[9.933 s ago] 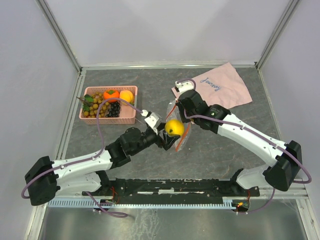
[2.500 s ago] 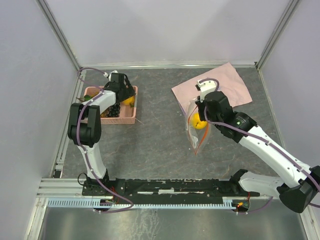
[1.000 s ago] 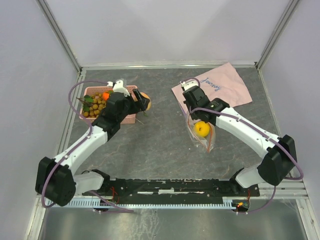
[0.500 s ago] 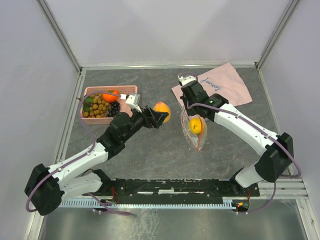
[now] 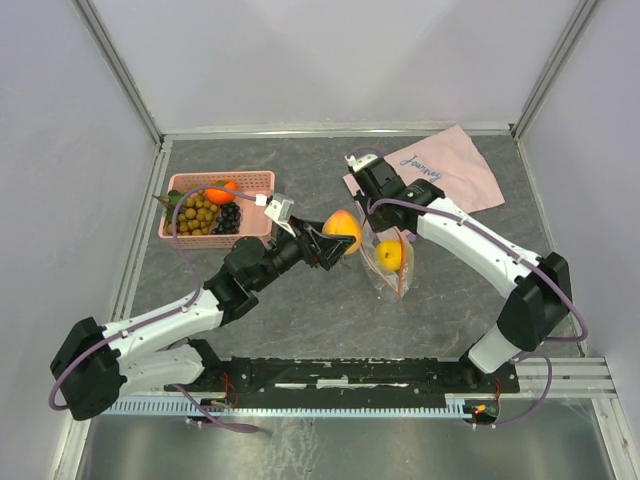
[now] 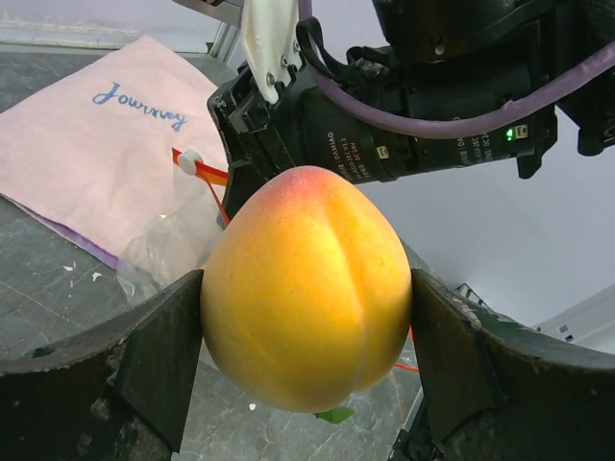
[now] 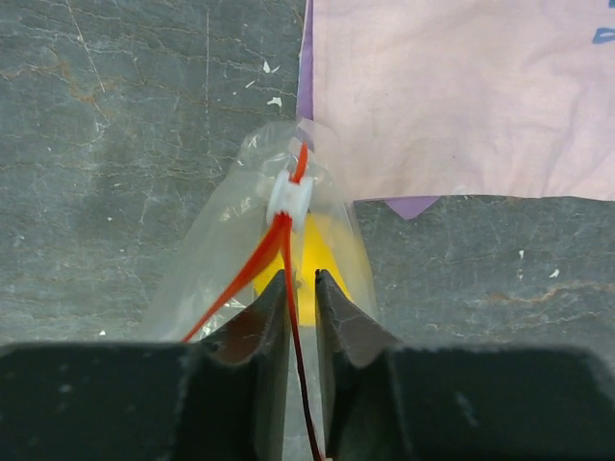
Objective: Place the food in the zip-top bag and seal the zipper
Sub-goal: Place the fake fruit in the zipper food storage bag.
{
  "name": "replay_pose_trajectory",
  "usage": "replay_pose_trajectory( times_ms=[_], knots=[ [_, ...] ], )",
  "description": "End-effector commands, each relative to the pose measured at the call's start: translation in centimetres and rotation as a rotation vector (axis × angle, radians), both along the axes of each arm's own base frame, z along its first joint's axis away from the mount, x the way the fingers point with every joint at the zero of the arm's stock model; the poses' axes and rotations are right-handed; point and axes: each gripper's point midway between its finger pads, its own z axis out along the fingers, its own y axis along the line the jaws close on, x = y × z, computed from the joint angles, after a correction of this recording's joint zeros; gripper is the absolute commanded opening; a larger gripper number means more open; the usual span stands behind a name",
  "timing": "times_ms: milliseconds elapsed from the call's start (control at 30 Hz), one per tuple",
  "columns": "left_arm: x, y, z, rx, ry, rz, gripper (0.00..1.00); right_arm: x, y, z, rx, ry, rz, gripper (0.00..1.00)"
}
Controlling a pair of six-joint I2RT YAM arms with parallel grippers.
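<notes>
My left gripper (image 5: 340,236) is shut on a yellow-orange fruit (image 5: 343,230) and holds it in the air just left of the clear zip-top bag (image 5: 385,262). In the left wrist view the fruit (image 6: 307,288) fills the space between the fingers, with the bag's orange-red zipper (image 6: 207,173) behind it. My right gripper (image 5: 372,208) is slightly open at the bag's mouth edge. In the right wrist view its fingers (image 7: 267,312) are slightly parted around the red zipper strip (image 7: 279,240) just below the white slider (image 7: 290,197). A yellow lemon (image 5: 391,256) lies inside the bag.
A pink basket (image 5: 250,178) at the back left holds a persimmon (image 5: 222,190), tan berries (image 5: 195,212) and dark grapes (image 5: 228,218). A pink cloth with writing (image 5: 450,175) lies at the back right, behind the bag. Grey walls enclose the table.
My left gripper has carried the orange fruit from the basket rightward, close to the bag's mouth. The right gripper has opened slightly at the bag's mouth, shifted slightly back and left.
</notes>
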Motion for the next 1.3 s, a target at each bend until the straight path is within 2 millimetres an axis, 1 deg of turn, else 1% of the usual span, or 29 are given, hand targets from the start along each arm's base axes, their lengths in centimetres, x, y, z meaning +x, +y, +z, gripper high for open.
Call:
replay_pose_trajectory(
  times_ms=[0, 167, 467, 533, 633, 767, 867, 967, 1133, 1267],
  knots=[
    [-0.1, -0.1, 2.1, -0.035, -0.088, -0.007, 0.33, 0.2, -0.8, 2.7, -0.029, -0.049, 0.021, 0.26],
    [-0.1, -0.3, 1.8, -0.032, -0.088, -0.013, 0.33, -0.6, -2.0, 3.6, -0.060, -0.058, 0.024, 0.31],
    [-0.1, -0.5, 1.4, -0.028, -0.082, -0.020, 0.31, -1.6, -3.1, 5.1, -0.043, -0.092, 0.010, 0.31],
    [-0.2, -0.6, 1.4, -0.030, -0.085, -0.025, 0.31, -1.5, -3.3, 5.2, -0.045, -0.099, 0.004, 0.25],
    [-0.3, -0.8, 1.4, -0.031, -0.088, -0.039, 0.31, -1.5, -3.4, 4.8, -0.051, -0.095, -0.006, 0.13],
    [-0.3, -1.0, 1.6, -0.033, -0.101, -0.048, 0.31, -1.7, -2.9, 5.5, -0.004, -0.115, -0.005, 0.02],
    [-0.3, -1.1, 2.3, -0.056, -0.131, -0.049, 0.31, -1.8, -2.5, 6.1, 0.038, -0.131, -0.003, 0.02],
    [-0.2, -1.5, 3.3, -0.090, -0.163, -0.059, 0.30, -2.1, -1.8, 6.3, 0.076, -0.133, 0.007, 0.02],
    [0.6, -2.4, 3.9, -0.143, -0.173, -0.052, 0.29, -2.4, -0.7, 6.0, 0.122, -0.123, 0.019, 0.02],
    [1.6, -2.5, 4.1, -0.193, -0.168, -0.012, 0.28, -2.6, -0.1, 5.7, 0.150, -0.118, 0.026, 0.02]
  ],
)
